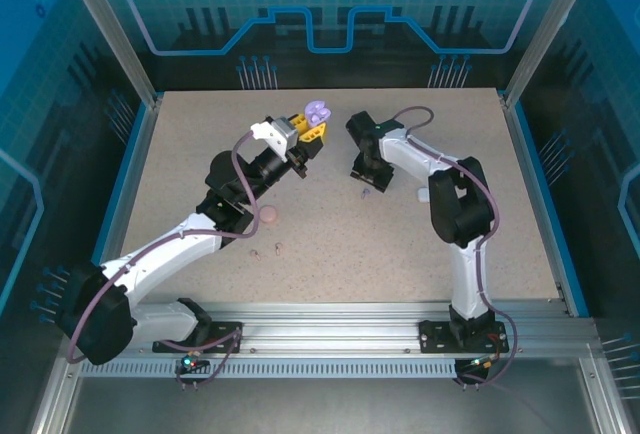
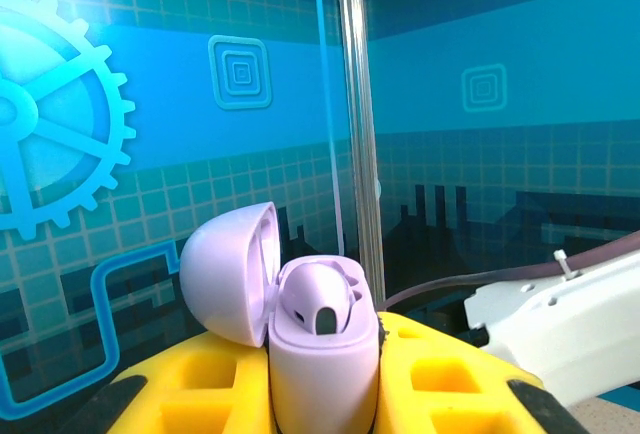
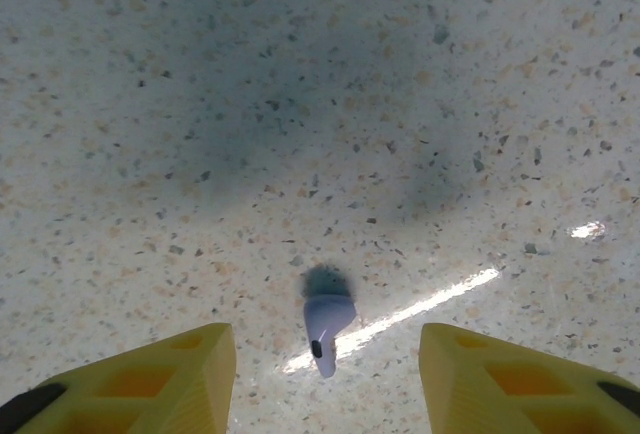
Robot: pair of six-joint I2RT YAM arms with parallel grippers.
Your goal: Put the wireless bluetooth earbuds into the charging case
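Low over the table (image 3: pixel 150 104), straddling the purple earbud (image 3: pixel 326 322) with the right gripper (image 1: pixel 362 174), jaws apart, touching nothing. Farther back, clamping the open purple charging case (image 2: pixel 322 354) aloft in the left gripper (image 1: pixel 308 130). About to pinch the bud on-centre.

Earbud (image 3: pixel 327 322) on table (image 3: pixel 300 104) (btwn R gripper (image 3: pixel 322 354))

Three cases so far: purple case (image 1: pixel 316 112), pink case (image 1: pixel 270 215), white case (image 1: pixel 421 194). Earbuds, four: two purple earbuds (image 3: pixel 326 319), two tiny ones (image 1: pixel 278 247).
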